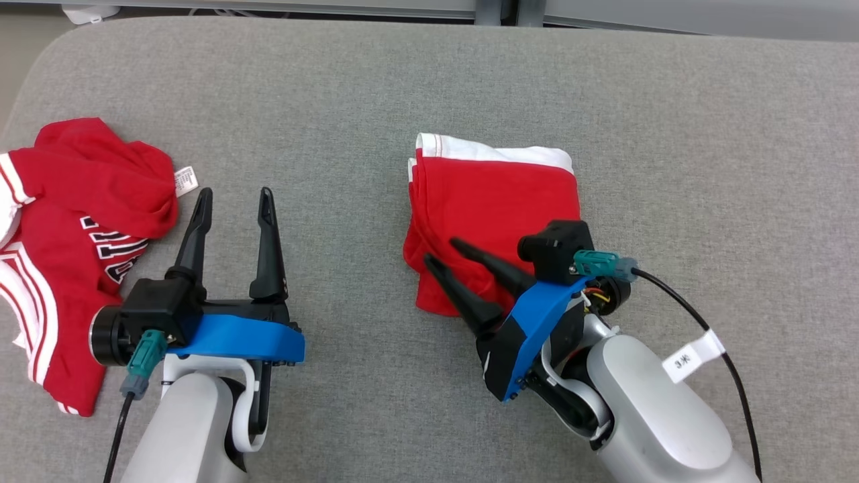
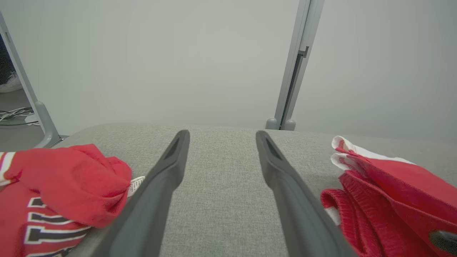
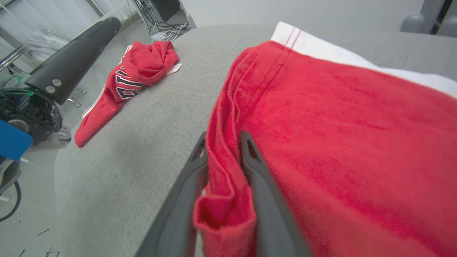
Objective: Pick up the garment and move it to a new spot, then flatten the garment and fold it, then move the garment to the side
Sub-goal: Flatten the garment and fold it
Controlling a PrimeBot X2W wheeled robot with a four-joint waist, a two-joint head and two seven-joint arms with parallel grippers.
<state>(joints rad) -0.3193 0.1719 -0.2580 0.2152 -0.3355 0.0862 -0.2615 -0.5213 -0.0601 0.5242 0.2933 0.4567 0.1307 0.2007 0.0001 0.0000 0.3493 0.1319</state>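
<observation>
The right hand point(image 1: 443, 250) is opening at the folded red garment point(image 1: 496, 201). Its two dark fingers point(image 3: 250, 157) are on either side of a bunched fold at the garment's near left edge (in the right wrist view red cloth is between them, one finger lying over the fabric, the other on the side toward the grey surface). From that fold the garment spreads away as a rough rectangle lying flat on the table point(image 1: 704, 168), a little right of the middle. Its stacked layers show along the left side, and a white band point(image 1: 496, 151) runs along the far edge. The left hand point(image 1: 235, 194) is open, its fingers spread wide and pointing away from the robot over bare grey table; it is clear of the surface. It sits between the two pieces of clothing, well apart from the folded one and near a crumpled red garment point(image 1: 74, 221) at the table's left edge. That garment is bunched at its far end, with white stripes and black-and-white lettering showing (the letters are partly hidden by a fold). Its small white label point(image 1: 185, 180) lies just beside the left hand's outer fingertip.
</observation>
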